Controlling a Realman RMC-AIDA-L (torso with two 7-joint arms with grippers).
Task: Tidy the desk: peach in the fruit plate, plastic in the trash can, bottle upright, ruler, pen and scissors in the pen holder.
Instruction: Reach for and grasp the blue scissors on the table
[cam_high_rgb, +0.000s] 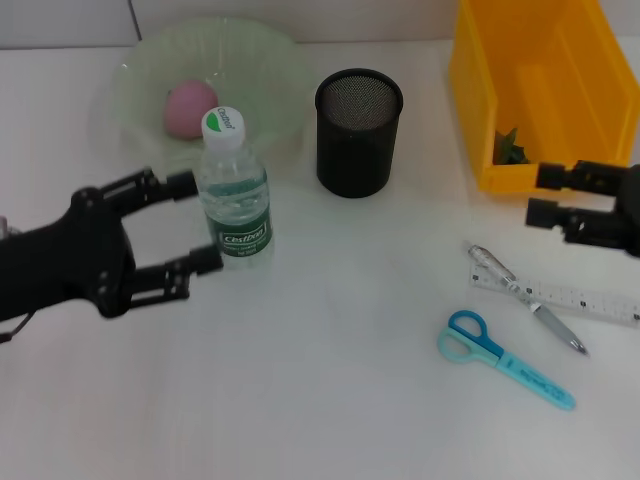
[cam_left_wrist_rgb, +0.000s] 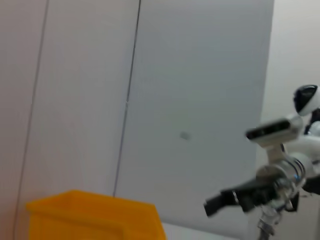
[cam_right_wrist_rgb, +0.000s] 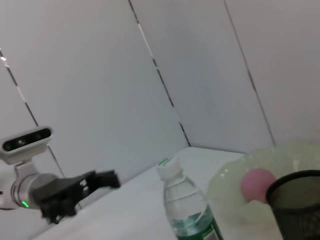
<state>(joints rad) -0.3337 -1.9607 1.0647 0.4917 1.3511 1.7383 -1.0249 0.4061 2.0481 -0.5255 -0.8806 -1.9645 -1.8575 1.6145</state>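
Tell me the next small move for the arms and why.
Probably send the right gripper down to the pen. The bottle stands upright with the open left gripper beside it, the peach is in the plate, while pen, ruler and scissors lie outside the empty pen holder.

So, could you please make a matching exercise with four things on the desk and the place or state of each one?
Things:
1. peach
2. bottle
3. pen
4. scissors

Places or states:
A. lying across the ruler
B. standing upright at the open left pincer
C. flat on the desk, touching nothing
D. inside the fruit plate

Pairs: 1-D, 2-B, 3-A, 4-C
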